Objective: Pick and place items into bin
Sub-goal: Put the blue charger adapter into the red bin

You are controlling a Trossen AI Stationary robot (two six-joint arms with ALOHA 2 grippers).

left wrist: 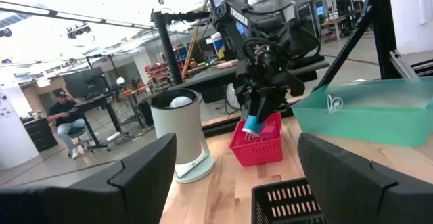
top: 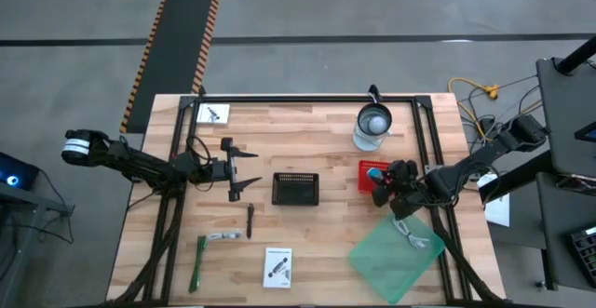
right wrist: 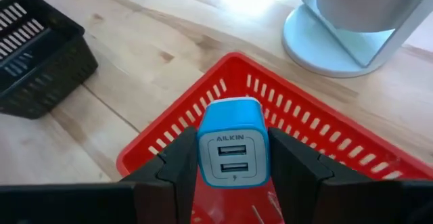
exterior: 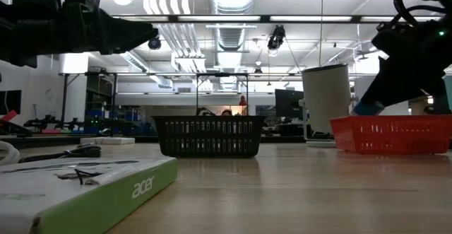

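**Kid:** What was the robot holding?

**Me:** The right end effector (right wrist: 233,158) was squeezed on a little blue charger (right wrist: 231,146). Its two dark fingers (right wrist: 179,163) pressed on both sides of it. It hung right over the red bin (right wrist: 325,149), a little left of its middle, and had not gone in yet.

**Kid:** So it only had to let go?

**Me:** I think it should go a bit more to the middle first. Off to the side, the charger could hit the edge and bounce out onto the table (top: 317,243). Then it should go down low and open slowly, so the charger drops softly.

**Kid:** What about that white tower?

**Me:** The white tower (top: 372,125) stood just behind the red bin. The arm had to stay clear of it, or it could knock it over.

**Kid:** And the other arm?

**Me:** The left end effector (top: 244,170) waited on the left side with its fingers wide apart and nothing in them. It was beside the black basket (top: 295,189) in the middle.

**Kid:** Was more stuff left?

**Me:** Yes. A green strip (top: 197,263), a dark stick (top: 250,220) and two white cards (top: 277,266) lay on the table. A white cable (top: 413,236) sat in the green tray (top: 391,261).
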